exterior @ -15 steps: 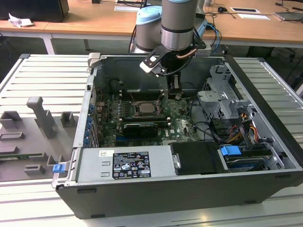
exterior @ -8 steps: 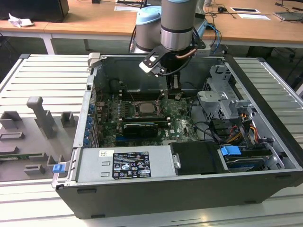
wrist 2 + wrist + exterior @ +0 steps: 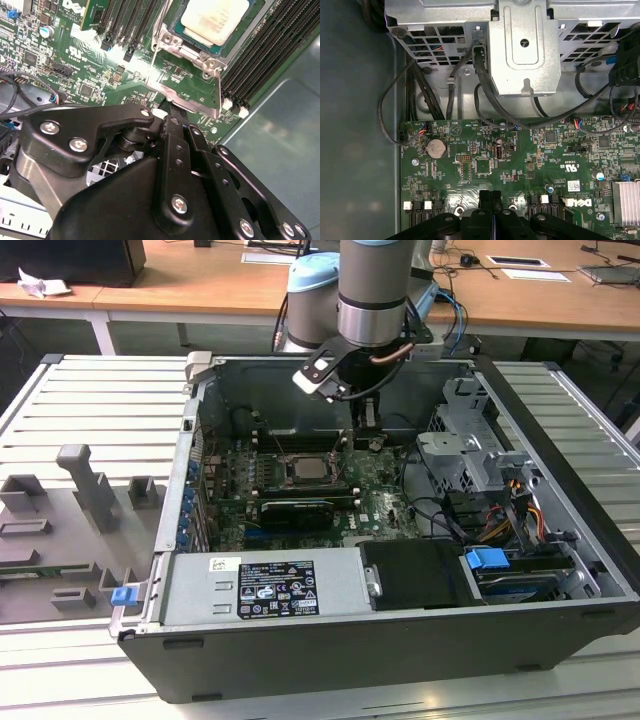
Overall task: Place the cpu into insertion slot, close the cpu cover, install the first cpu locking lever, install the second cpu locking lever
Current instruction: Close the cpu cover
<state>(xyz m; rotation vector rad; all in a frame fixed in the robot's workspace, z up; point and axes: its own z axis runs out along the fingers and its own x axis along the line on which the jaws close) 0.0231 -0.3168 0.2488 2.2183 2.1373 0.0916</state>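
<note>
— Where's the cpu [image 3: 215, 19]?
— Pale silver-beige square, lying flat, seated in the insertion slot [image 3: 186, 97].
— And the cpu cover [image 3: 192, 48]?
— Thin silver-grey frame, raised open on its hinge beside the cpu.

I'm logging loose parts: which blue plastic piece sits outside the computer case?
The small blue plastic clip beside the black computer case, on the exterior view's left; the larger blue plastic tab lies inside it.

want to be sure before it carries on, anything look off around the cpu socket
Nothing stands out. The cpu lies flat and square in the socket beside the open cpu cover, with no tilt or lifted corner showing. The gripper, shut, sits at the cover's near edge. No damage or loose parts show on the board around it.
</note>
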